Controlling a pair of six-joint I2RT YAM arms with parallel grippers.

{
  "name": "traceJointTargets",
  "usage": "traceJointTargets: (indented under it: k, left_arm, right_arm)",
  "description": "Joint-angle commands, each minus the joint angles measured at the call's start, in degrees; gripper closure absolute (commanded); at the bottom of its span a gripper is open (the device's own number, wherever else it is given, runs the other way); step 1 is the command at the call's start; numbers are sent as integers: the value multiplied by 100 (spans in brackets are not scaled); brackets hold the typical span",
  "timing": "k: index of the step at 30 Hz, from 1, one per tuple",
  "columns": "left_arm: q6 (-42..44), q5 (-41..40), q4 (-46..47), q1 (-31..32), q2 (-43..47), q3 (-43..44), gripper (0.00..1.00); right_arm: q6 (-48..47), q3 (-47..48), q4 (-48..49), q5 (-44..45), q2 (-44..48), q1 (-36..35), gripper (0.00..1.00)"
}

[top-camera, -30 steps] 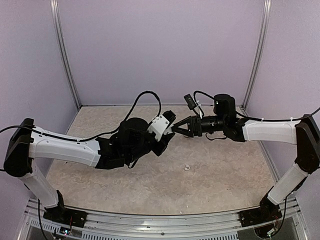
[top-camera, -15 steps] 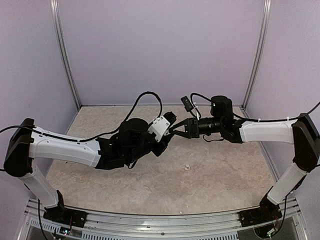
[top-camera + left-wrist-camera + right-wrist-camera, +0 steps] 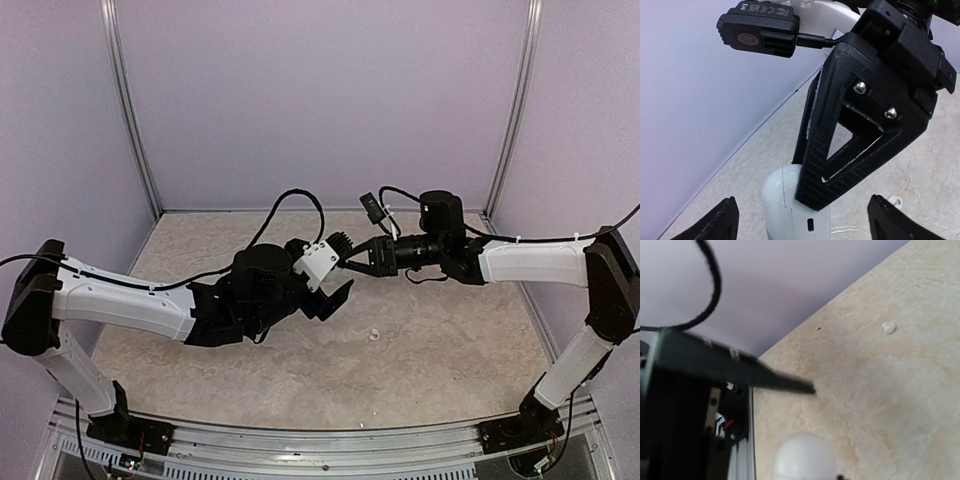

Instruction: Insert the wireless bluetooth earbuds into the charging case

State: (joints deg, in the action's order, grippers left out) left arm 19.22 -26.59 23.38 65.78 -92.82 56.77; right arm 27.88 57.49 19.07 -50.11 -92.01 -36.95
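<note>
Mid-air above desk point(image 3: 450, 370): right hand point(image 3: 355, 262) clamped narrow on white charging case point(image 3: 782, 202) — case upright between its black fingers; left hand point(image 3: 340, 268) wide open, fingertips point(image 3: 722, 225) either side of case, not touching; one small pale earbud point(image 3: 374, 335) lying on desk below — well apart from both hands.
</note>
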Motion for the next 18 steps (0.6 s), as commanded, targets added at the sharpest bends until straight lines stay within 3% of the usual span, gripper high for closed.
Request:
traceJointTargets:
  k: [1, 7, 18]
  left_arm:
    - [227, 23, 255, 60, 507, -298, 2]
    - [954, 1257, 488, 168, 1499, -1294, 1]
    - [1614, 2527, -1460, 217, 2905, -1418, 1]
  right_arm:
    - [-195, 198, -266, -123, 42, 171, 93]
    - [-1024, 555, -1361, -666, 153, 367, 94]
    - [-1692, 600, -2329, -1858, 178, 79, 94]
